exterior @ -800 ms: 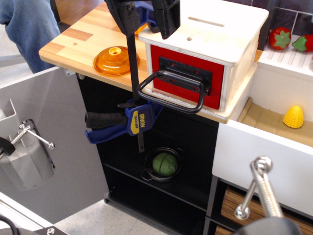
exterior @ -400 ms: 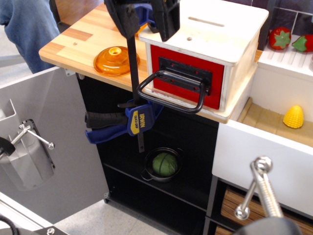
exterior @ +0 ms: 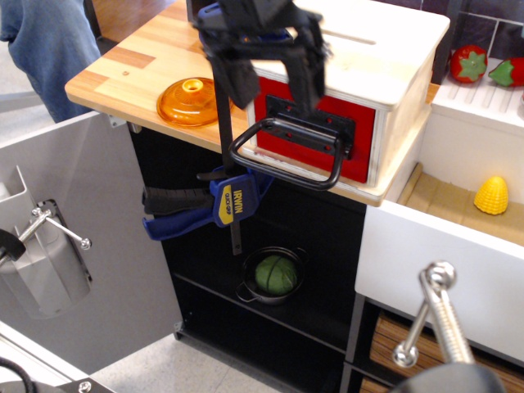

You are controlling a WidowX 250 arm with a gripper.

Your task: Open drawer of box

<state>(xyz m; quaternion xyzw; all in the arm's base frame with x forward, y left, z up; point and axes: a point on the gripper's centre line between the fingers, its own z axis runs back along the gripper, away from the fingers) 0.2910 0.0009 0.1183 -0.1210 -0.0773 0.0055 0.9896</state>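
The box (exterior: 393,70) is a pale wooden cube with a white top and stands on the wooden counter (exterior: 131,65). Its drawer (exterior: 363,139) has a red front, sits flush in the box and looks shut. A black plate on the front carries a large black loop handle (exterior: 286,164) that hangs out over the counter edge. My gripper (exterior: 270,82) is open, its two black fingers (exterior: 233,82) pointing down in front of the box's upper left corner, just above the handle and apart from it. It holds nothing and hides the small hole on the top.
An orange lid (exterior: 194,100) lies on the counter left of the box. A blue clamp (exterior: 221,205) grips the counter edge below the handle. A pot with a green vegetable (exterior: 274,274) sits on the shelf. A white basin and toy corn (exterior: 491,196) are at the right.
My gripper has come down from the top edge of the frame to the box's front, and its fingers now stand just above the loop handle. The drawer has not moved.
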